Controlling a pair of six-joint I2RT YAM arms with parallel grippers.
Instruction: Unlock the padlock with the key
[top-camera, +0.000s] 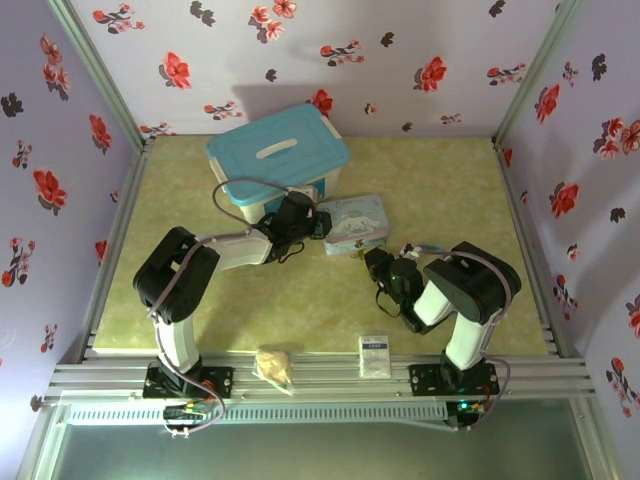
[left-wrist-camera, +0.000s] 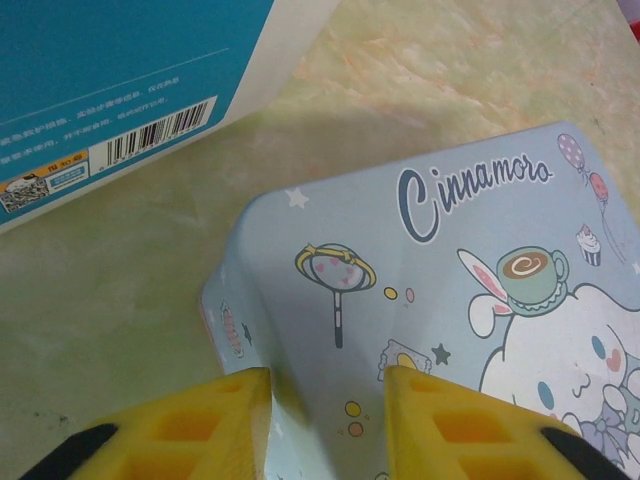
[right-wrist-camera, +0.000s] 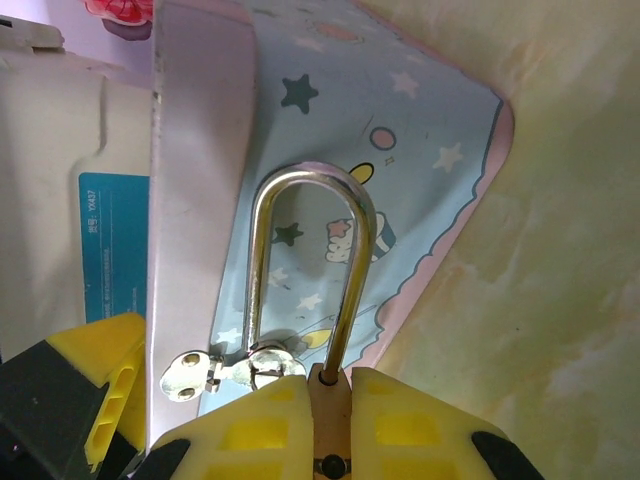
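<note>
One word, "Cinnamoro", marks the tin by the padlock.

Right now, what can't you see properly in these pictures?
Padlock body: right wrist view, mostly hidden between the right tool's yellow fingers.
Key: right wrist view, a small silvery piece beside the shackle might be it; too unclear to tell.
Cartoon tin: left wrist view, cut off by the right edge, near part behind the left tool.
</note>
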